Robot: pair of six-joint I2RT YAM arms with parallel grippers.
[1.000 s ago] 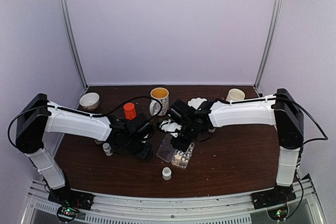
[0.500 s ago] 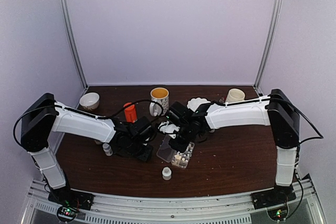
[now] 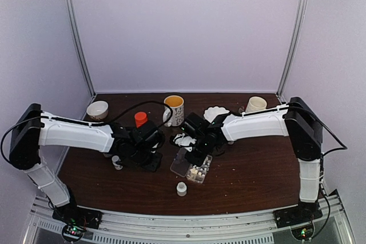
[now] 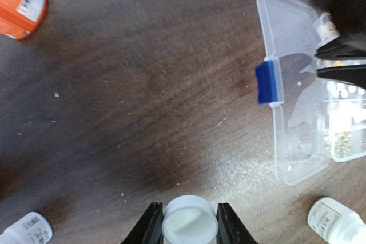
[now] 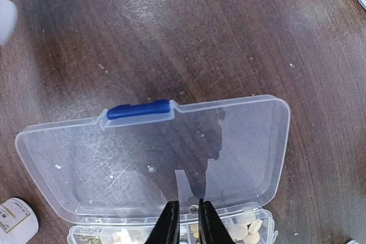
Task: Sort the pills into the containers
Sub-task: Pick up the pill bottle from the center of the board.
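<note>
The clear organizer box (image 3: 184, 164) lies open at mid-table, its lid (image 5: 171, 158) flat on the wood with a blue latch (image 5: 138, 109). Whitish and tan pills (image 5: 247, 230) fill its compartments (image 4: 343, 141). My right gripper (image 5: 189, 203) hangs over the hinge line, jaws almost together with a tiny pale pill (image 5: 193, 208) between the tips. My left gripper (image 4: 189, 205) is left of the box, its fingers pressed on both sides of a small white round cap (image 4: 190, 224), hollow side up. In the top view the left gripper (image 3: 151, 161) and right gripper (image 3: 197, 155) are close together.
An orange bottle (image 3: 140, 119) stands behind my left gripper. Small white bottles (image 3: 116, 161) (image 3: 181, 188) stand left of and in front of the box. A yellow-lined mug (image 3: 174, 108), a bowl (image 3: 97, 110), a scalloped white dish (image 3: 215, 111) and a cup (image 3: 256, 104) line the back.
My left gripper has barely moved, and its jaws have closed in on the white cap. The right gripper has barely moved and its jaws narrowed slightly.
</note>
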